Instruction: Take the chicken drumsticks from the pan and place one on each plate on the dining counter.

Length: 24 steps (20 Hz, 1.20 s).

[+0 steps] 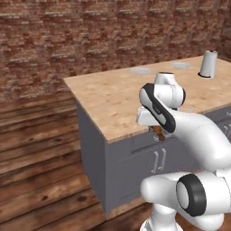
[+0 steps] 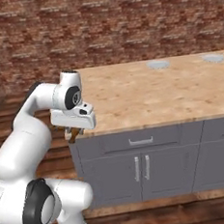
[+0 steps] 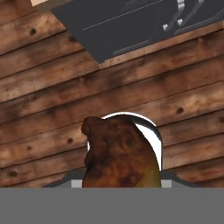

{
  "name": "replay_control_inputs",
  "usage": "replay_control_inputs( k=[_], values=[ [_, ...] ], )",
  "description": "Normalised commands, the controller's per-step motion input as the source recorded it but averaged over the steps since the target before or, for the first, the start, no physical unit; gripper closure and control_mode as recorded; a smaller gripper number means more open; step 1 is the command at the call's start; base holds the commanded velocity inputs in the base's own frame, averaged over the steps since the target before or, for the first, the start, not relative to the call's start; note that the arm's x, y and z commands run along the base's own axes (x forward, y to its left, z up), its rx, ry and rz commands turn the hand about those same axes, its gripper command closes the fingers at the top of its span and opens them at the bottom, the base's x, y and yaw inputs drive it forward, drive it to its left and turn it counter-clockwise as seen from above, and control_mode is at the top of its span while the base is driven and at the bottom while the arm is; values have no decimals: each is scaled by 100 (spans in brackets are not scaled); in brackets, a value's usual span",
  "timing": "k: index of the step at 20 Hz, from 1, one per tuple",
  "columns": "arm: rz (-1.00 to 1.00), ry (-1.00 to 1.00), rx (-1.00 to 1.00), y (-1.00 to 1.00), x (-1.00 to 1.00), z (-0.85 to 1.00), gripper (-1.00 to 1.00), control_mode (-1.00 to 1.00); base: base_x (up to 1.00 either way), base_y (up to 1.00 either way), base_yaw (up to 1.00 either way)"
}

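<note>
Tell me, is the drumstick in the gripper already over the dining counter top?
No. In the hand view the chicken drumstick hangs over the wooden floor, and in the right base view the gripper sits beside the dining counter corner, higher than its top.

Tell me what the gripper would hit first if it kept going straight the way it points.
Probably the wooden floor: the gripper, shut on a drumstick, points down beside the counter corner, with only floorboards below.
</note>
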Motion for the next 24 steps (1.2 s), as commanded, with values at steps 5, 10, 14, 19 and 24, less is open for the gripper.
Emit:
replay_control_inputs(
  k=[5, 10, 14, 19, 24],
  values=[
    [0, 0, 0, 0, 0, 0, 100, 100, 38, 100, -19],
    [0, 0, 0, 0, 0, 0, 100, 100, 38, 100, -19],
    [0, 0, 0, 0, 0, 0, 100, 100, 39, 100, -19],
    [0, 0, 0, 0, 0, 0, 100, 100, 40, 100, -20],
    [0, 0, 0, 0, 0, 0, 100, 100, 45, 97, -25]
  ],
)
